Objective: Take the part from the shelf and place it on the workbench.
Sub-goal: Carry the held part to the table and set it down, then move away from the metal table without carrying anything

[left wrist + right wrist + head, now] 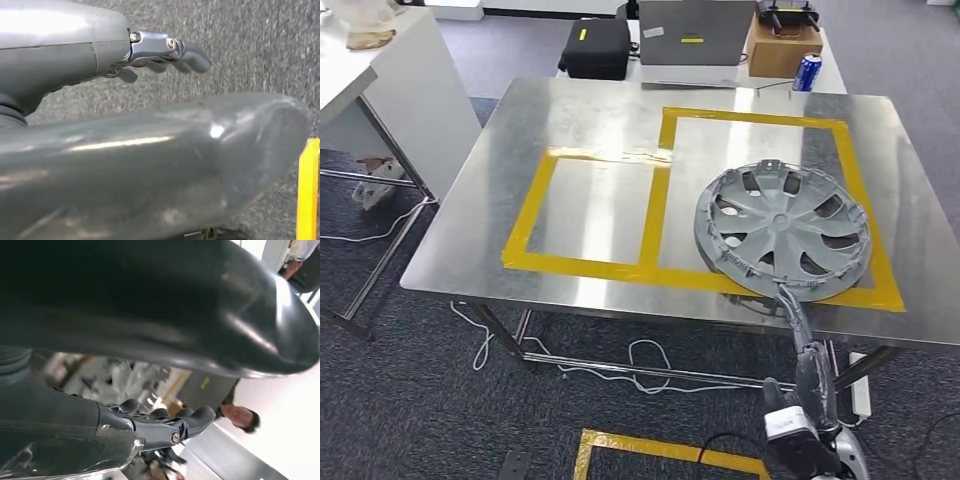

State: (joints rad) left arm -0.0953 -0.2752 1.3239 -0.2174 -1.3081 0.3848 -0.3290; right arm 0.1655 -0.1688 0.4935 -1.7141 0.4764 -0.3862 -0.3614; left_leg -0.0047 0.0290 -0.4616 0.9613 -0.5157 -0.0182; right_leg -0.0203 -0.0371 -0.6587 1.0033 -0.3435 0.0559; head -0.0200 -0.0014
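Wheel cover [784, 228] lies flat on table [607, 110] across the edge of the taped square, its placement zone. Right hand [797, 312] fingers reach its near rim; left hand [166, 50] fingers are released, holding nothing.

Can't read any text from here, the blue can [807, 72] and yellow case stickers [691, 40] are too blurry.

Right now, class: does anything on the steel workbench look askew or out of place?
Yes. The grey plastic wheel cover lies flat, but its near rim overlaps the yellow tape outline instead of lying inside it. The right hand reaches its near rim.
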